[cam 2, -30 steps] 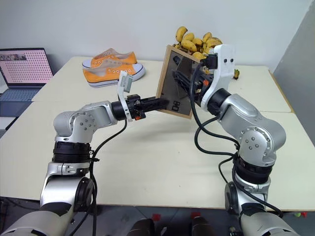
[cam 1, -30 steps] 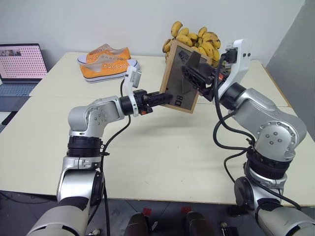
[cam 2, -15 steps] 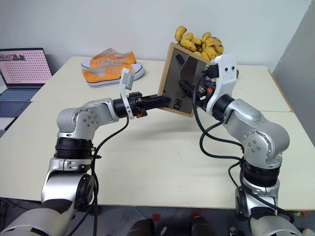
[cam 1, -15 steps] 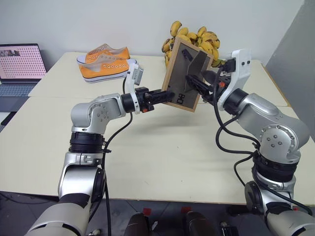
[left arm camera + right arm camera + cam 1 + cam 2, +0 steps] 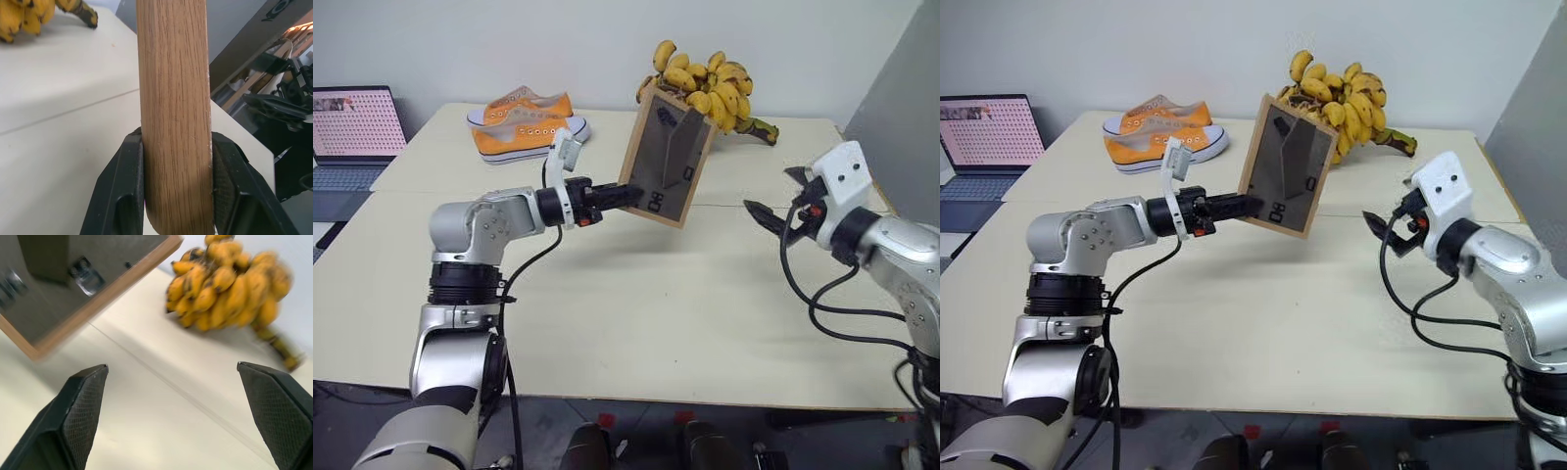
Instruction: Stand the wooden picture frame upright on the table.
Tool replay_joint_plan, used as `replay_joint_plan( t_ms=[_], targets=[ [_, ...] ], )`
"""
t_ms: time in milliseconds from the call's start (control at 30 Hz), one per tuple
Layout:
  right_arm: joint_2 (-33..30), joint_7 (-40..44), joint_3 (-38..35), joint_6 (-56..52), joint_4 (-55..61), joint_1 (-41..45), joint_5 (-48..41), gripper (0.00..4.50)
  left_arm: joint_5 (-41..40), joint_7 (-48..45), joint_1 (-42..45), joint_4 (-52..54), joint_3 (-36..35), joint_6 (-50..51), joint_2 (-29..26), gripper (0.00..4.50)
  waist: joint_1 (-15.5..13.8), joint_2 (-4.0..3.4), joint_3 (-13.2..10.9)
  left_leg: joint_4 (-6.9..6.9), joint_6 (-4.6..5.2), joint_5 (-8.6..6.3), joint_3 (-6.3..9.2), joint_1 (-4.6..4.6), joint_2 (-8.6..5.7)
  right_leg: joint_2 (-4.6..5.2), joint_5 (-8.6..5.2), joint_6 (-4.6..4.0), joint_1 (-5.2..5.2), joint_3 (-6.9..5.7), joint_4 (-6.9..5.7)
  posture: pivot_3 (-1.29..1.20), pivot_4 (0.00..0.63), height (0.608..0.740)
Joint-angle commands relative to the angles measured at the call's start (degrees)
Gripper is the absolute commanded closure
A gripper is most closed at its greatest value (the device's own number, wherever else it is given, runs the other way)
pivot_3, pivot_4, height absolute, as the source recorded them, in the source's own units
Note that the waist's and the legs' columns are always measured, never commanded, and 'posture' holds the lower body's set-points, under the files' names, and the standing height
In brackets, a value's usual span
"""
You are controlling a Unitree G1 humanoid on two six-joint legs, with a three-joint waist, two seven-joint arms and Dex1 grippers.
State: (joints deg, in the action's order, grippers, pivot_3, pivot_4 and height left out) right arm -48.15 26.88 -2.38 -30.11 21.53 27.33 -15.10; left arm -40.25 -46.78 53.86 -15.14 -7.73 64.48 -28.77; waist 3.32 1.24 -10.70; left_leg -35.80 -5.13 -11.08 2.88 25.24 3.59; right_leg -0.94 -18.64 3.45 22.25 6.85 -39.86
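risk sits in my left claw (image 5: 625, 196) pinching one edge of the wooden picture frame (image 5: 668, 157), tilted above the surface (image 5: 636, 294); my right claw (image 5: 773, 201) is spread, well apart, so it could swing or topple.

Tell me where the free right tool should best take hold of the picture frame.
Probably the bare right-hand wooden edge of the picture frame, coming in from the robot's right: the left tool already clamps the opposite edge, and the open right tool faces that side.
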Motion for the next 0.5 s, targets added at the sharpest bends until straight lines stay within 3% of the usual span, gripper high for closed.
replay_joint_plan(
  t_ms=[33, 200, 333, 500],
  targets=[
    [-5.2, -1.8, 6.8, 35.1, -12.6, -0.6, 20.4, 0.06, -6.7, 2.7, 1.1, 4.7, -5.5, 11.2, -0.5, 3.2, 0.1, 0.03, 0.0, -0.01, 0.0, 0.0, -0.02, -0.01, -0.01, 0.0, -0.09, 0.17, 0.0, 0.02, 0.0, 0.0, 0.15, 0.74],
    [-6.5, -18.2, 15.8, 65.4, -30.7, 4.9, 44.9, 0.06, -12.3, 8.0, 0.2, 10.3, -11.7, 26.0, 1.6, 3.2, 0.2, 0.03, 0.0, -0.04, -0.01, 0.0, -0.04, -0.02, 0.0, 0.01, -0.01, 0.04, 0.02, 0.05, -0.04, 0.0, 0.15, 0.74],
    [-2.7, -30.9, 19.0, 75.4, -38.9, 9.7, 55.8, 0.06, -20.6, 14.2, -2.0, 12.6, -13.2, 28.0, 2.1, 3.2, 0.1, 0.04, 0.0, -0.04, -0.05, 0.03, -0.04, -0.09, 0.0, 0.01, 0.04, -0.07, 0.01, 0.07, -0.13, 0.0, 0.15, 0.74],
    [0.2, -42.3, 19.7, 79.4, -46.1, 15.3, 63.8, 0.06, -32.8, 23.7, -4.4, 11.0, -13.1, 28.0, 0.1, 3.2, -0.1, 0.04, 0.0, -0.1, -0.38, 0.22, -0.02, -0.17, 0.0, 0.05, 0.06, -0.09, -0.05, 0.1, -0.25, 0.0, 0.15, 0.74]
  ],
)
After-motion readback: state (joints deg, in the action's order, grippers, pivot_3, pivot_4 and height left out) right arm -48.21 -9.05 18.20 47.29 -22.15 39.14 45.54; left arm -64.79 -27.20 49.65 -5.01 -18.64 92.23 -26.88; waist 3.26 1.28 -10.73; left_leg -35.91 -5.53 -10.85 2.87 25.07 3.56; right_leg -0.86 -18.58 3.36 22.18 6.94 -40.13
